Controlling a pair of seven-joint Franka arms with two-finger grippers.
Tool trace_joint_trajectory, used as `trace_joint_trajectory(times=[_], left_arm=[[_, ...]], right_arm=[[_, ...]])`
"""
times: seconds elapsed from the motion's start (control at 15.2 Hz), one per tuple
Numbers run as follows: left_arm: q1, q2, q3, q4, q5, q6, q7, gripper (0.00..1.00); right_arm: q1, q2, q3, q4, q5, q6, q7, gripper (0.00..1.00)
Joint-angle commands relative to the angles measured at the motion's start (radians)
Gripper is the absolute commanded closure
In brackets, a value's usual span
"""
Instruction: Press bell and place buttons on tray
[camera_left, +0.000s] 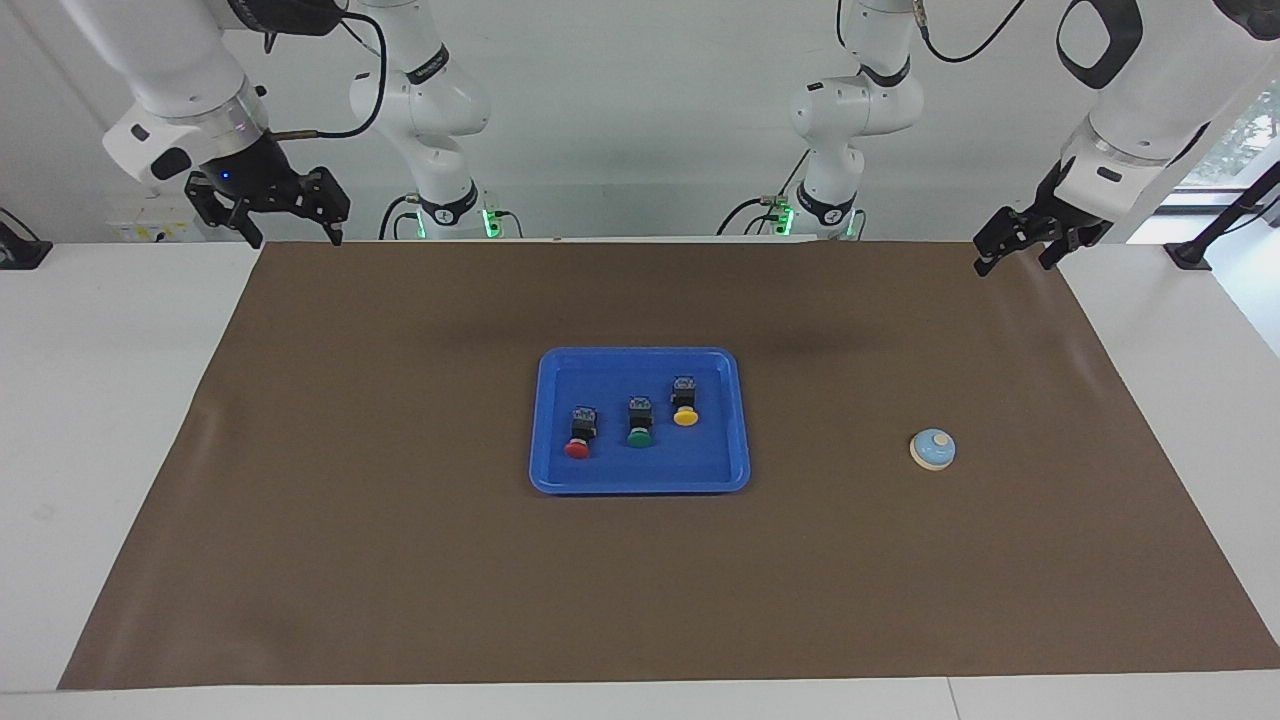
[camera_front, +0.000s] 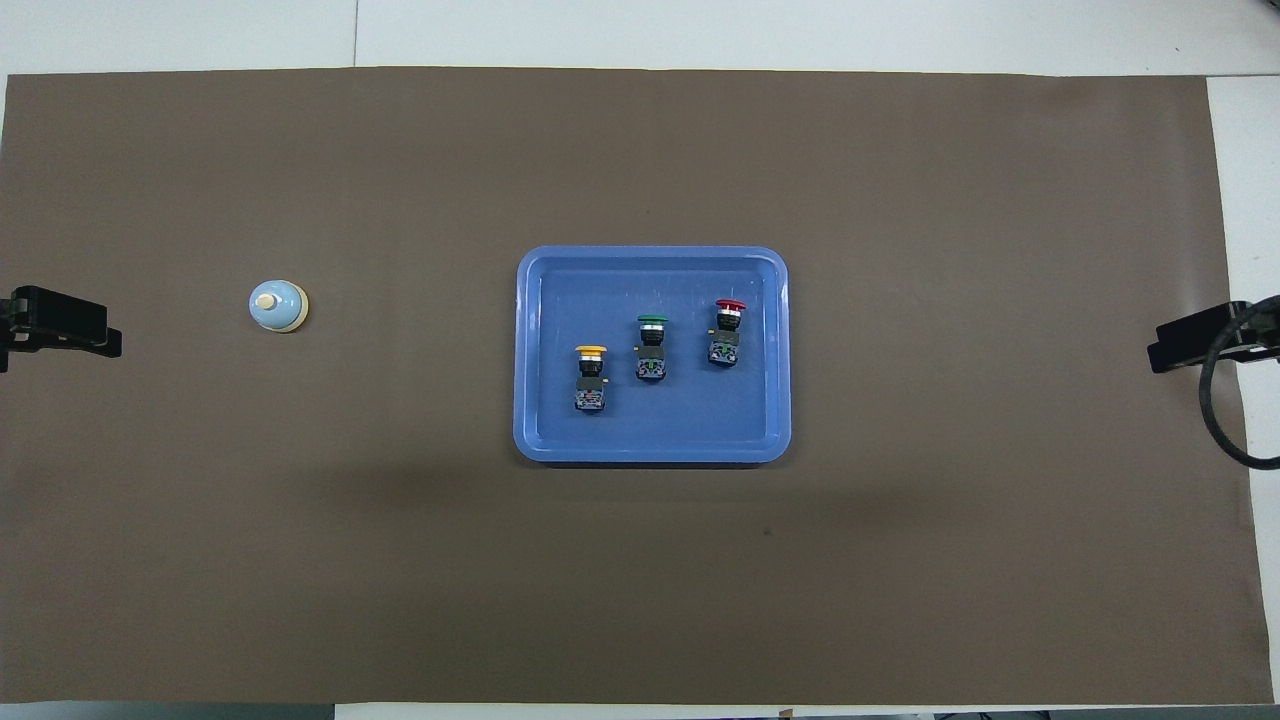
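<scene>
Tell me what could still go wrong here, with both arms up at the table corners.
1. All three buttons, yellow, green and red, lie in the blue tray; nothing shows whether the bell was pressed.
2. The buttons lie on their sides, so a bumped tray could roll them.

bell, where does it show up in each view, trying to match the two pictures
Facing view: the bell sits on the brown mat at mid-height toward the picture's right, toward the left arm's end of the table.
Overhead view: the bell is toward the picture's left, at mid-height.
Shared landmark: the blue tray at the centre of both.
</scene>
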Motion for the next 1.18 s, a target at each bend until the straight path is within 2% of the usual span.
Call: trace_joint_trajectory(times=[0.0, 0.79, 1.05, 1.12], left_arm=[[-0.005, -0.014, 0.003, -0.006, 0.021, -0.008, -0.002, 0.0], [-0.008, -0.014, 0.001, -0.006, 0.021, -0.005, -0.003, 0.0], [-0.013, -0.014, 0.001, -0.013, 0.021, 0.047, 0.009, 0.0], [-0.004, -0.014, 0.001, -0.025, 0.021, 0.068, 0.012, 0.07]], right_arm=[[-0.02, -0.008, 0.016, -0.028, -0.015, 0.028, -0.013, 0.0], [-0.02, -0.014, 0.01, -0.028, 0.001, 0.022, -0.004, 0.0], [-0.014, -0.015, 0.01, -0.028, -0.002, 0.018, -0.007, 0.0], [-0.015, -0.015, 0.01, -0.028, -0.002, 0.018, -0.007, 0.0]])
